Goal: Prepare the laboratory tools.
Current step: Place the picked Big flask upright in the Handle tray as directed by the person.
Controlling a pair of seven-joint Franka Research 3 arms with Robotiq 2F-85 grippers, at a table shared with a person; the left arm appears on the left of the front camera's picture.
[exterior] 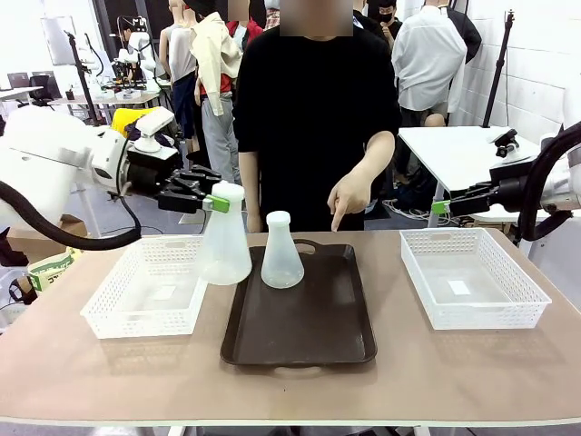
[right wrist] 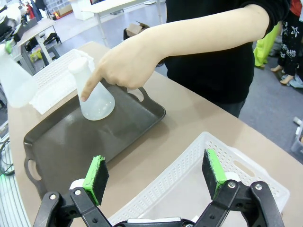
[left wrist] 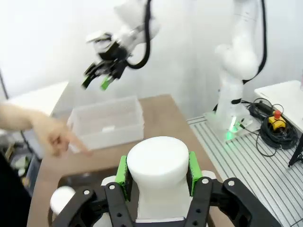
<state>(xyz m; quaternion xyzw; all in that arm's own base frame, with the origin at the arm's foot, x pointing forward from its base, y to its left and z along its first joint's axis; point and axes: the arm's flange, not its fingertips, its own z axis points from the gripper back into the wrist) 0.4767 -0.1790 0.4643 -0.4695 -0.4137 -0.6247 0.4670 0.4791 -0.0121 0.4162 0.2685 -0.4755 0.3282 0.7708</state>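
Left gripper (exterior: 218,203) is clamped on the neck of one flask (exterior: 224,238), green pads (left wrist: 122,171) pressed on both sides just under the lip. That flask hangs upright, clear of the table, over the gap between the tray (exterior: 300,313) and the left basket (exterior: 150,289). The second flask (exterior: 281,252) stands upright on the tray's far half, nothing holding it. The person's hand (exterior: 350,195) sits beyond the tray's far edge, index finger pointing down; in the right wrist view the fingertip overlaps the standing flask, contact unclear. Right gripper (exterior: 439,207) has jaws wide apart, empty, up off the table past the tray's right side, over the right basket (exterior: 472,276). Both baskets flank the tray, one per side.
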